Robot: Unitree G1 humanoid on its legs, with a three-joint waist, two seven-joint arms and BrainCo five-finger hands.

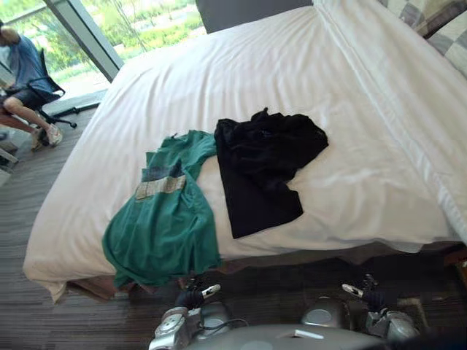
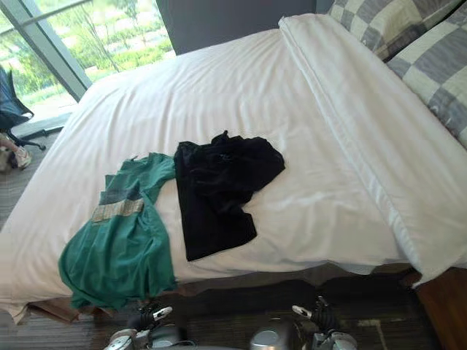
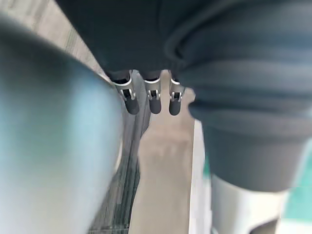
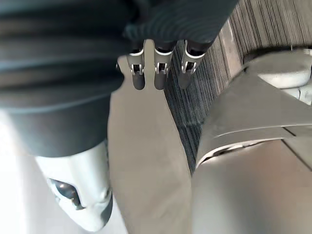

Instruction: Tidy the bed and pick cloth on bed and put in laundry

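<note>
A green cloth [image 1: 164,219] lies at the near edge of the white bed [image 1: 241,73] and hangs partly over its side. Beside it on the right a black cloth [image 1: 259,164] lies rumpled, and its edge touches the green one. My left hand [image 1: 191,298] hangs low in front of the bed, below the green cloth, and holds nothing. My right hand [image 1: 372,297] hangs low on the right, also empty. In the wrist views the left hand's fingers [image 3: 151,100] and the right hand's fingers [image 4: 156,70] are straight over the floor.
Checked grey pillows [image 2: 416,44] lie at the head of the bed on the right, with a folded white duvet edge [image 2: 350,109] beside them. A person [image 1: 22,73] sits on a chair by the window at the far left. Grey carpet [image 1: 44,321] runs around the bed.
</note>
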